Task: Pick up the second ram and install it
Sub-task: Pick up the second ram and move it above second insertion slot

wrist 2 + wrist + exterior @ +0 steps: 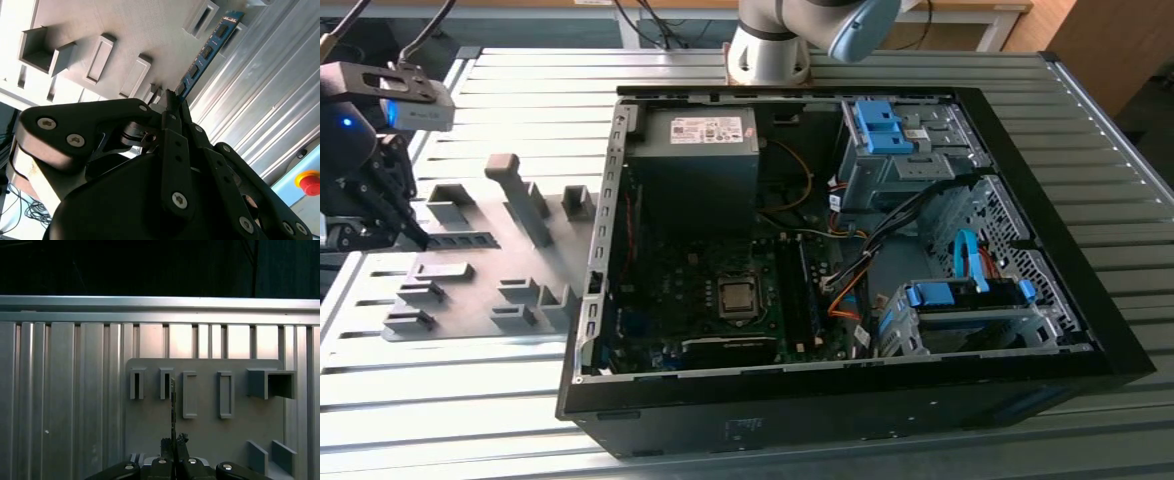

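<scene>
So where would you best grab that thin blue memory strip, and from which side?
Pinch its two flat faces at the upper long edge, from above. The second ram is a thin strip on edge at the grey holder, so the jaws of the gripper close across its thickness.

Quick tally, exterior view. Desk [454, 400]: one, slatted metal. Computer case [1067, 385]: one, side open. Inside it: power supply [694, 170], one; processor [736, 297], one; blue drive brackets [887, 125], two. Grey fixture plate [210, 440]: one. On plate, first wrist view: slotted blocks [136, 385], two; long frames [189, 395], two; open box [272, 384], one. Second ram [207, 50]: one, blue strip. End effector [174, 441]: one. Red button [310, 183]: one.
</scene>
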### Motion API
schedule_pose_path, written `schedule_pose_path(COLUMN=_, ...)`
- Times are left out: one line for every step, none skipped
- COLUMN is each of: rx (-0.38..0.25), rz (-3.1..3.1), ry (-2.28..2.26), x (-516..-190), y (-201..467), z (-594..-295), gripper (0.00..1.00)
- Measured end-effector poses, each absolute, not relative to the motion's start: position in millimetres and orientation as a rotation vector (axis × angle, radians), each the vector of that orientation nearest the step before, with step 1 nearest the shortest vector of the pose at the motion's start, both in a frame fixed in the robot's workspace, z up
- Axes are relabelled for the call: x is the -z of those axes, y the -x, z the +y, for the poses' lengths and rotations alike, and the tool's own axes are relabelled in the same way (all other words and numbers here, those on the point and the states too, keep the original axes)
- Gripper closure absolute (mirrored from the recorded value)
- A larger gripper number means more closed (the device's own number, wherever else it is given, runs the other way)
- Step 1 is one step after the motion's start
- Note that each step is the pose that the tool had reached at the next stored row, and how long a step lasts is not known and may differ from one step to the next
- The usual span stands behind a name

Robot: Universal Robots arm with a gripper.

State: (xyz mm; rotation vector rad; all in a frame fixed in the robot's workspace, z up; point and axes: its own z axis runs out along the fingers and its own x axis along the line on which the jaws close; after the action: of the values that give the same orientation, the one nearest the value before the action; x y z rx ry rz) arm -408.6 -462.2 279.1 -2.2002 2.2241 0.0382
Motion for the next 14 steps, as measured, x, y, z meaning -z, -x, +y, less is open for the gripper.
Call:
schedule_pose_path(rx=-0.038, rz=2.224, ry=2.200, x=-279.5, y=408.6, z=-462.2, gripper=0.86)
schedule_pose_path(rx=-0.038, rz=2.224, ry=2.200, x=-280.0, y=408.6, z=-462.2, gripper=0.86)
schedule_pose_path(rx=-0.038, rz=2.224, ry=2.200, x=-280.6, y=408.6, z=-462.2, gripper=0.86)
schedule_pose_path(rx=-0.038, rz=2.224, ry=2.200, x=-281.1, y=408.6, z=-462.2, gripper=0.86)
schedule_pose_path(rx=-0.038, rz=2.224, ry=2.200, x=-281.6, y=408.6, z=-462.2, gripper=0.86)
schedule_pose_path(rx=-0.038, rz=2.224, ry=2.200, x=-281.9, y=408.6, z=-462.2, gripper=0.86)
schedule_pose_path(rx=-0.038, rz=2.224, ry=2.200, x=-282.4, y=408.6, z=-462.2, gripper=0.86)
schedule_pose_path(rx=-0.038, rz=2.224, ry=2.200, x=-282.9, y=408.6, z=-462.2, gripper=0.86)
schedule_pose_path(rx=-0.038, rz=2.224, ry=2.200, x=-283.2, y=408.6, z=-462.2, gripper=0.86)
schedule_pose_path(rx=-0.038, rz=2.224, ry=2.200, x=-283.6, y=408.6, z=-462.2, gripper=0.86)
schedule_pose_path(rx=-0.038, rz=2.224, ry=2.200, x=-284.1, y=408.6, z=-462.2, gripper=0.86)
schedule_pose_path(rx=-0.038, rz=2.224, ry=2.200, x=-284.4, y=408.6, z=-462.2, gripper=0.86)
schedule_pose_path(rx=-0.038, rz=2.224, ry=2.200, x=-284.7, y=408.6, z=-462.2, gripper=0.86)
schedule_pose_path(rx=-0.038, rz=2.224, ry=2.200, x=-285.1, y=408.6, z=-462.2, gripper=0.86)
